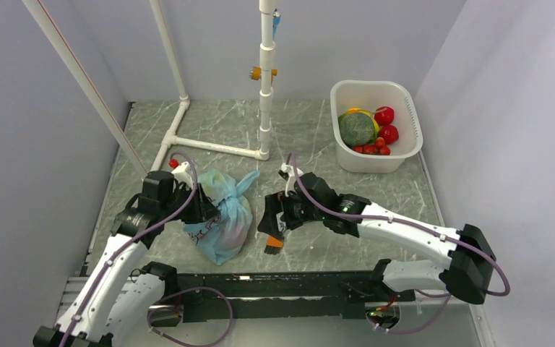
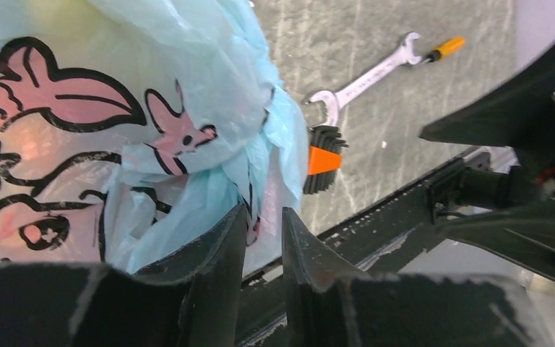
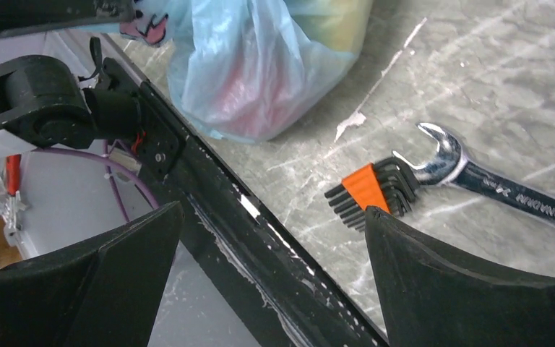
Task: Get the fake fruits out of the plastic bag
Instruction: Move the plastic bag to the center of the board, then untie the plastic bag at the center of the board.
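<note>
The light-blue plastic bag (image 1: 225,215) with a pink cartoon print lies on the table, knotted at the top. The fruits inside show only as tints through the film: a red one (image 3: 249,87) and a yellow one (image 3: 332,22). My left gripper (image 1: 206,206) is at the bag's left side. In the left wrist view its fingers (image 2: 264,211) stand a narrow gap apart, with the bag's edge (image 2: 188,108) at the tips and nothing pinched. My right gripper (image 1: 271,220) hovers just right of the bag, wide open and empty (image 3: 272,210).
A set of hex keys in an orange holder (image 1: 273,244) and a wrench (image 3: 506,191) lie under the right gripper. A white tub (image 1: 408,148) at the back right holds a green melon, red fruits and cherry tomatoes. A white pipe frame (image 1: 266,87) stands behind. A black rail (image 1: 289,283) runs along the near edge.
</note>
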